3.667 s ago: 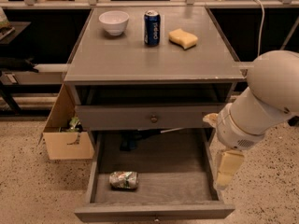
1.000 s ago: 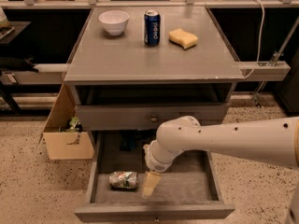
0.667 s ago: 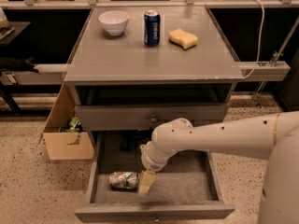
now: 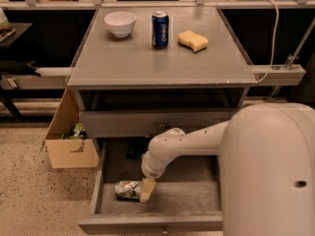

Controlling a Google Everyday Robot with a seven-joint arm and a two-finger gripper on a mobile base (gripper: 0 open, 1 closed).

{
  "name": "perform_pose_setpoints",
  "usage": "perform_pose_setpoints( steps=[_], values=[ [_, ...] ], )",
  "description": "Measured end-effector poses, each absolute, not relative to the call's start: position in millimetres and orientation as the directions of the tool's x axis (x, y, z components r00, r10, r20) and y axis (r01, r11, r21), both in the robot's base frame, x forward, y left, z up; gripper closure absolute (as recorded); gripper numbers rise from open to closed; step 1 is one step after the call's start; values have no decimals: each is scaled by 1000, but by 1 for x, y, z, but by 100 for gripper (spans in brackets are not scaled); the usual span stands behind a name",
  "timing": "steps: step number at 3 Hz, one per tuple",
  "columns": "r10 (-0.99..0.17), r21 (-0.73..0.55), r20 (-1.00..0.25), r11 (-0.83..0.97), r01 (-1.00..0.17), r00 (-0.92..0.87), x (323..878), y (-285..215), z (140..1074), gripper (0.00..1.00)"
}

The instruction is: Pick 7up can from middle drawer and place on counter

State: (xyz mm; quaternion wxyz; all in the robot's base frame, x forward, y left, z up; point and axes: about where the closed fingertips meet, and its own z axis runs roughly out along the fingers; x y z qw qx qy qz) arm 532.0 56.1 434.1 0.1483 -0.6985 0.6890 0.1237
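- 7up can [image 4: 127, 189] — lying on its side on the floor of the open middle drawer [image 4: 197, 200], in the near left part, close to the drawer's left wall.
- Cardboard box [image 4: 71, 151] stands on the speckled floor at the far left, just beside the cabinet.
- White bowl [image 4: 120, 22] sits upright at the far left of the table [image 4: 147, 63].
- Dark blue Pepsi can [image 4: 160, 29] stands upright to the right of the bowl, apart from it.
- Hand [image 4: 147, 191] is down inside the drawer at the 7up can's right end, right against it — whether it is open or closed on the can, I cannot tell.
- Yellow sponge [image 4: 193, 40] lies right of the Pepsi can, on the table's far side.
- White arm [image 4: 187, 144] runs rightward from the hand; its big housing fills the near right corner and hides the drawer's right side.
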Motion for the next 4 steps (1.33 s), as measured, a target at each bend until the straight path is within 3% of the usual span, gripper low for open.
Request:
perform_pose_setpoints(
  steps=[2,4],
  values=[
    [-941,8,-338,-40,-999,34,541,82,384,2],
    [-949,45,-314,-55,-997,38,542,90,358,48]
  ],
)
